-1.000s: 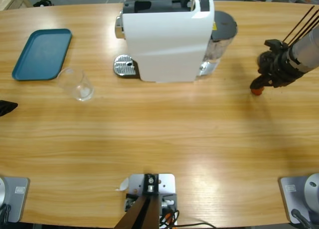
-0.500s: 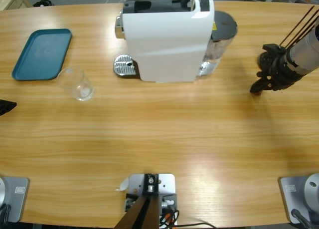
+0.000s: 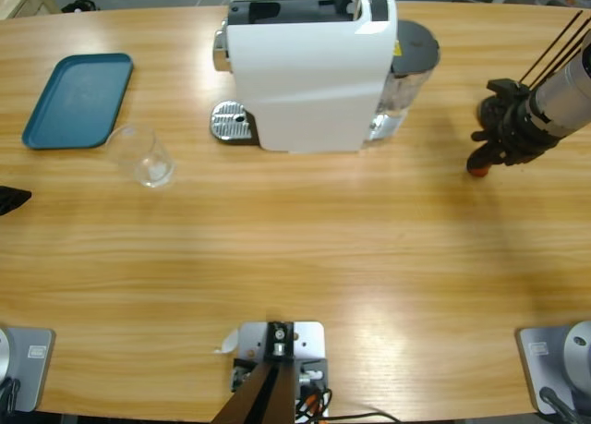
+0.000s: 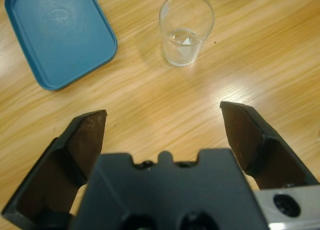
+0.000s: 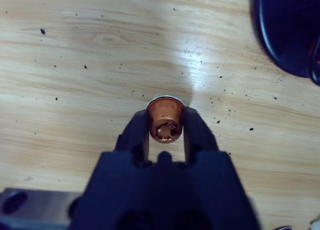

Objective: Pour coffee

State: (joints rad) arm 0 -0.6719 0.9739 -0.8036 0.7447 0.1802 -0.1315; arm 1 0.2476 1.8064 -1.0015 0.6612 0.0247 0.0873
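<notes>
I'm watching the right gripper [image 5: 165,127] pinching a small orange capsule [image 5: 164,119] between its two black jaws, which are drawn in tight against the capsule's sides; the capsule's narrow end is facing the wrist camera and its silver rim is pointing at the table. In the high view the right gripper [image 3: 483,156] is sitting at about 3 o'clock on the wooden table [image 3: 295,258], with the capsule [image 3: 476,170] showing as an orange spot at its tip, close above or on the wood, I cannot tell which. The left gripper [image 4: 165,121] is hanging with its jaws spread wide and nothing between them. Ahead of it, at 12 o'clock in the left wrist view, a clear glass tumbler [image 4: 185,28] is standing upright, with a blue tray [image 4: 59,34] just beside it at 10 o'clock, not touching. The tumbler [image 3: 142,156] is looking clear to me; I am not making out any amber coffee in it. The white coffee machine [image 3: 309,68] is standing at 12 o'clock on the table, its metal drip plate [image 3: 231,122] facing the tumbler's side
</notes>
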